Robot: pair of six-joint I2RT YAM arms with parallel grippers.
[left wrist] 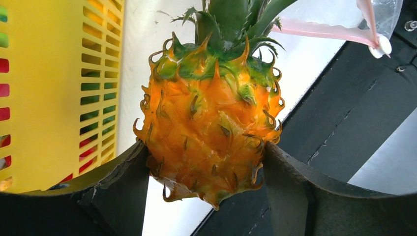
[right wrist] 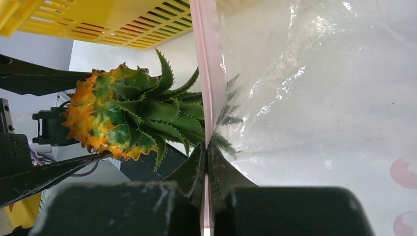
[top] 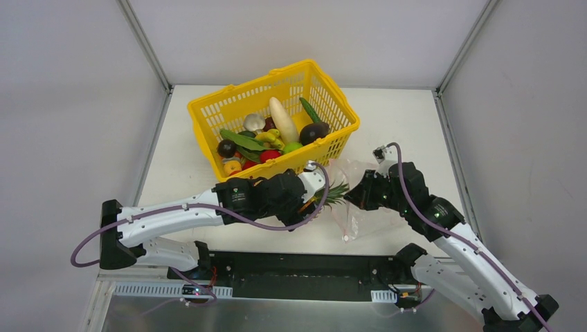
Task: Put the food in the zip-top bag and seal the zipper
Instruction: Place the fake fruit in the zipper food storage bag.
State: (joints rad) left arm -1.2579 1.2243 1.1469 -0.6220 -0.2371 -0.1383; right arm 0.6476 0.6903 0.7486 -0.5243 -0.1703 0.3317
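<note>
Black fingers point(left wrist: 118, 191) of the left gripper point(left wrist: 204, 167) fill the bottom of the left wrist view, clamped on either side of an orange toy pineapple point(left wrist: 211, 118) at its lower half, with its green crown pointing away toward the zip-top bag point(right wrist: 319, 98). At the bottom of the right wrist view, the right gripper point(right wrist: 206, 167) has its 2 fingers pressed together on the bag's mouth edge, pinching the pink zipper point(right wrist: 206, 59), which runs straight up from the fingertips. The pineapple hangs just left of that strip, its leaf tips reaching the zipper. Darker leaf shapes show on the clear plastic just past it, and I cannot tell whether they lie inside or are mirrored. From above, both grippers meet near the table's point(top: 401, 117) front edge, just in front of the yellow basket point(top: 228, 97). The basket holds the rest of the food, among it a white radish point(top: 284, 119) and a dark avocado point(top: 313, 131).
</note>
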